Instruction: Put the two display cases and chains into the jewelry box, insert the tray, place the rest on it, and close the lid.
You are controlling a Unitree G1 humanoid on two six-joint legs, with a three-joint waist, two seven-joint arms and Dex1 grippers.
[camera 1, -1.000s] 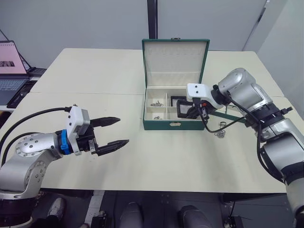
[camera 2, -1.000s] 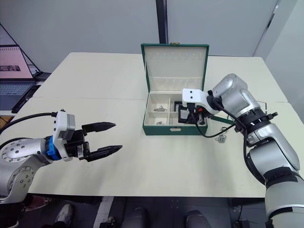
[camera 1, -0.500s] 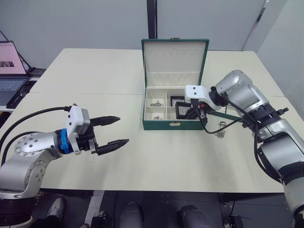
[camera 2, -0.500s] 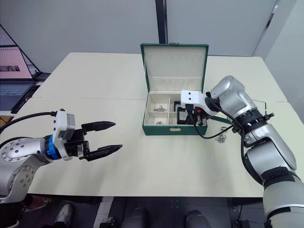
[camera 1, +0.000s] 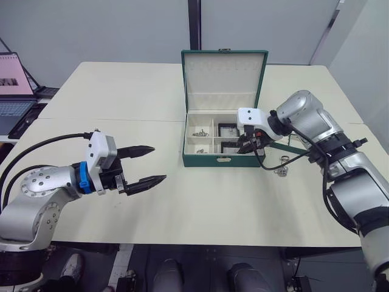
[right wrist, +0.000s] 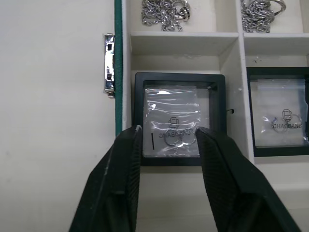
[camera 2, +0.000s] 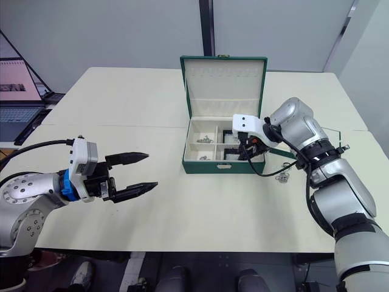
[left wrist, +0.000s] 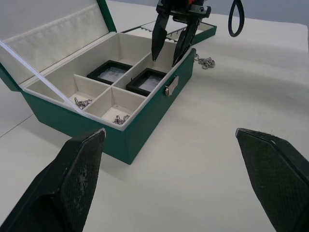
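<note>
The room had plain grey walls, and a pale cream counter (camera 1: 182, 201) carried the work; an open laptop (camera 1: 13, 91) sat on a side desk at the robot's left.

The jewelry box (camera 1: 222, 159) stood near the middle of the counter with its lid (camera 1: 223, 79) raised upright, cream lining and rows of small holes showing. Inside, dividers split the cream interior into compartments. Two small compartments on the robot's left each held a silver chain (right wrist: 164, 9). The two display cases (left wrist: 129, 77) lay flat in two separate larger compartments, one nearer the clasp wall (right wrist: 178, 118), the other nearer the hinge (right wrist: 280, 111), just beside each other but apart. Each window covered a clear wrapper printed "CHAOBANG" under a small logo, with a ring-like item visible beneath.

The tray (camera 1: 292, 146) lay on the counter beyond the box on the robot's right, largely hidden by the arm. A loose chain (camera 1: 281, 170) lay on the counter close to the box's right front corner.

The right gripper (right wrist: 166, 133) hung over the front display case, jaws parted and holding nothing. The left gripper (camera 1: 149, 164) hovered over bare counter well away from the box, jaws wide apart and empty.
</note>
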